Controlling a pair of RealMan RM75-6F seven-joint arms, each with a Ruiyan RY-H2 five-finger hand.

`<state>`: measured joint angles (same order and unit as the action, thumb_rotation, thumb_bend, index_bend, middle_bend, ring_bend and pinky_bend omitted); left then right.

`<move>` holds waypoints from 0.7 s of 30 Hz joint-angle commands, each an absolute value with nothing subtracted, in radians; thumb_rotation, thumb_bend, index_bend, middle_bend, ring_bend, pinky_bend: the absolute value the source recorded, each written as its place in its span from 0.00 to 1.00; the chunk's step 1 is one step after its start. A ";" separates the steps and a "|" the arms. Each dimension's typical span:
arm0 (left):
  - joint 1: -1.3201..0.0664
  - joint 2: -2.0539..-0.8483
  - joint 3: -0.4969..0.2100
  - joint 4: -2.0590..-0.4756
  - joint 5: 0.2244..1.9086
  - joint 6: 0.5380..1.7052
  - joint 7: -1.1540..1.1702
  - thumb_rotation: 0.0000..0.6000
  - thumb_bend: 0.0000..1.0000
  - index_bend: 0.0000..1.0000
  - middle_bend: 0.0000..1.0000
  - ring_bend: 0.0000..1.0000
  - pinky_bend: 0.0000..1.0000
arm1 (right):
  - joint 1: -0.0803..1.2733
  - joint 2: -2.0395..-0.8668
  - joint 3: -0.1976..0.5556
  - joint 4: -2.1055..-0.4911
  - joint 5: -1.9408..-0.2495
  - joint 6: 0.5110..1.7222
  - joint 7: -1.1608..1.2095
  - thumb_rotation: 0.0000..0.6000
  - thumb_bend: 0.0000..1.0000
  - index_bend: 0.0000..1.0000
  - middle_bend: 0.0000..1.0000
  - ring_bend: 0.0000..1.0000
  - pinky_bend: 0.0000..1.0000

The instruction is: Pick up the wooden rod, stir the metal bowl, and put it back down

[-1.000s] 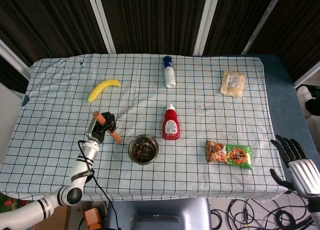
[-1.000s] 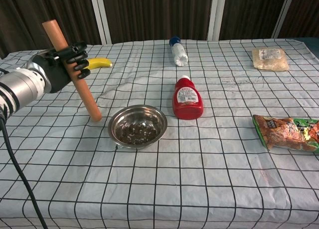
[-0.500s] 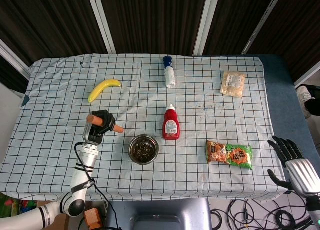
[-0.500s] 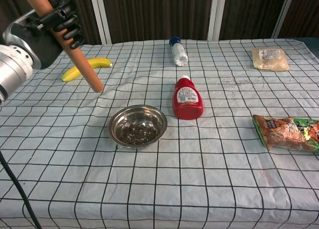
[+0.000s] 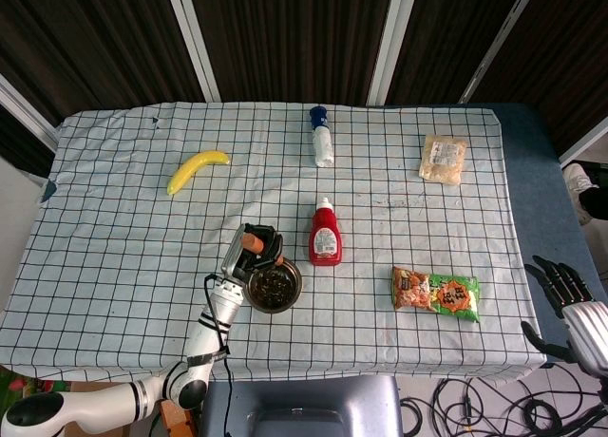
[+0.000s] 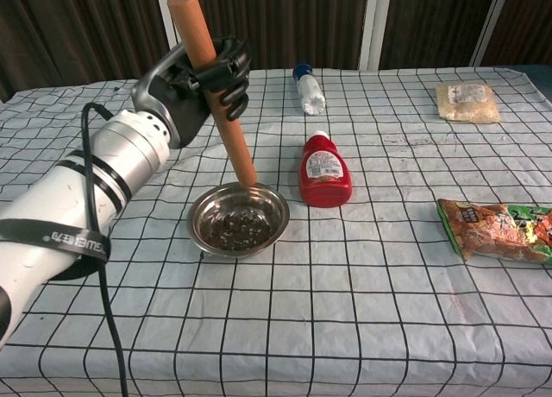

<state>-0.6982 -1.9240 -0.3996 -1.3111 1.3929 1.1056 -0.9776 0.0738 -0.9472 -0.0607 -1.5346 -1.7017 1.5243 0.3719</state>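
Left hand grips wooden rod, tip visible just above metal bowl rim; right hand open, half cropped.

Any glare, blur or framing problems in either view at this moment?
Head view: even light, sharp, the right hand cut by the frame edge. Chest view: the left hand and wooden rod sharp, no motion blur; soft highlights on the metal bowl rim, its dark contents readable; the forearm looms large at the lower left.
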 commanded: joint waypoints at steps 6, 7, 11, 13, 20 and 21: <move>-0.690 -1.904 -0.333 -1.347 1.437 1.134 -0.995 1.00 0.93 0.96 1.00 0.90 1.00 | 0.070 -0.946 -0.068 -1.529 -1.718 1.534 0.373 1.00 0.32 0.00 0.00 0.00 0.00; -0.687 -1.900 -0.327 -1.351 1.439 1.137 -0.991 1.00 0.93 0.96 1.00 0.90 1.00 | 0.069 -0.947 -0.069 -1.529 -1.719 1.536 0.372 1.00 0.32 0.00 0.00 0.00 0.00; -0.673 -1.874 -0.297 -1.381 1.449 1.144 -0.996 1.00 0.93 0.96 1.00 0.90 1.00 | 0.066 -0.948 -0.069 -1.528 -1.722 1.543 0.370 1.00 0.32 0.00 0.00 0.00 0.00; -0.663 -1.859 -0.278 -1.392 1.452 1.143 -1.003 1.00 0.93 0.96 1.00 0.90 1.00 | 0.064 -0.948 -0.068 -1.527 -1.722 1.549 0.372 1.00 0.32 0.00 0.00 0.00 0.00; -0.655 -1.850 -0.256 -1.380 1.443 1.131 -1.014 1.00 0.95 0.96 1.00 0.90 1.00 | 0.059 -0.949 -0.065 -1.528 -1.722 1.562 0.373 1.00 0.32 0.00 0.00 0.00 0.00; -0.654 -1.852 -0.251 -1.371 1.441 1.127 -1.020 1.00 0.95 0.96 1.00 0.90 1.00 | 0.058 -0.949 -0.066 -1.528 -1.726 1.566 0.375 1.00 0.31 0.00 0.00 0.00 0.00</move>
